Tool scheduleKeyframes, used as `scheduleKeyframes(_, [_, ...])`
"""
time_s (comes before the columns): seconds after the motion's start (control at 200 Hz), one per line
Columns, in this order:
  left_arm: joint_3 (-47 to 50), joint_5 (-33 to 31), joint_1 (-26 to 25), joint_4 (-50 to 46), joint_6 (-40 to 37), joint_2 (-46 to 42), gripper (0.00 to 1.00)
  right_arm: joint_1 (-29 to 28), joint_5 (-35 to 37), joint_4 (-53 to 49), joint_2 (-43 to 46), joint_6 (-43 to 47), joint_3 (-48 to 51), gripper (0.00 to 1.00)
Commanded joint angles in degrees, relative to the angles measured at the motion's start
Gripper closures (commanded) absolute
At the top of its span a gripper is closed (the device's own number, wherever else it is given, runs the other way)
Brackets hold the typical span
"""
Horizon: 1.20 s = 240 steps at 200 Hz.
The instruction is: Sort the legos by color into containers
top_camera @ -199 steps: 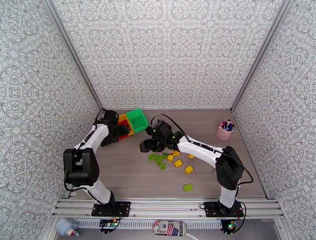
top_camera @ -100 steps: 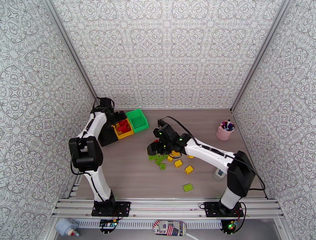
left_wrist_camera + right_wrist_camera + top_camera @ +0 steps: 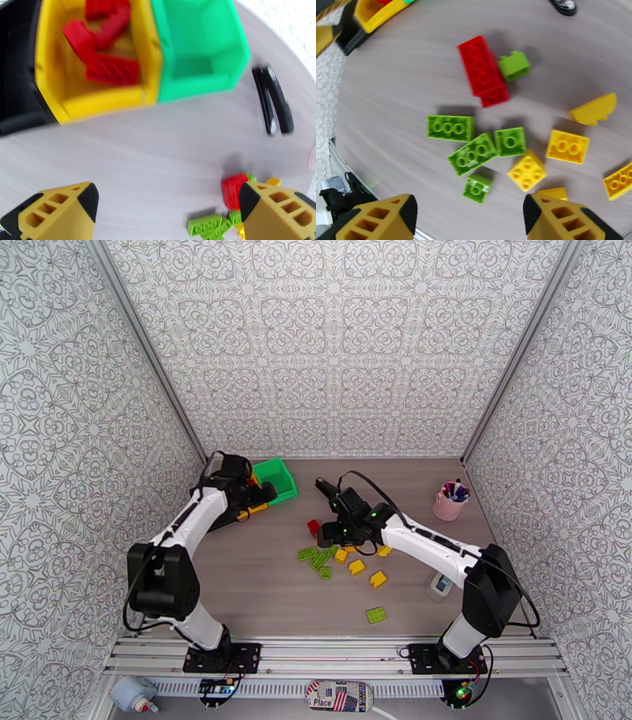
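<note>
the left hand hangs with its fingers spread wide and nothing between them, just in front of the bins at the upper left of its wrist view, likely placed there for dropping bricks in. red bricks lie in the yellow bin. the green bin touching it looks empty, though blur makes that unsure. the right hand hovers part open and empty over the loose pile on the counter, where a red brick, green bricks and yellow bricks lie, probably lining up a pick.
</note>
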<state>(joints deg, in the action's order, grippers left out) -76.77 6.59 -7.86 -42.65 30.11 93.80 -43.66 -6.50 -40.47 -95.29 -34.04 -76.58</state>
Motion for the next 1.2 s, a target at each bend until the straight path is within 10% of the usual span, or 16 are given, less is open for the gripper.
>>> scheduleKeyframes(0.0, [3.4, -0.9, -3.5, 1.8, 4.0, -1.9, 0.01, 0.9, 2.3, -1.8, 0.3, 1.1, -0.6, 0.25])
scheduleKeyframes(0.61, [1.0, 1.1, -20.0, 2.3, 8.6, 6.9, 0.04, 4.2, 3.3, -0.6, 8.6, 0.9, 11.0, 0.25])
scheduleKeyframes(1.196, [-6.5, -1.6, -23.3, 1.6, 10.7, 20.2, 0.09, 6.4, 1.8, 1.5, 12.7, 1.0, 16.0, 0.25])
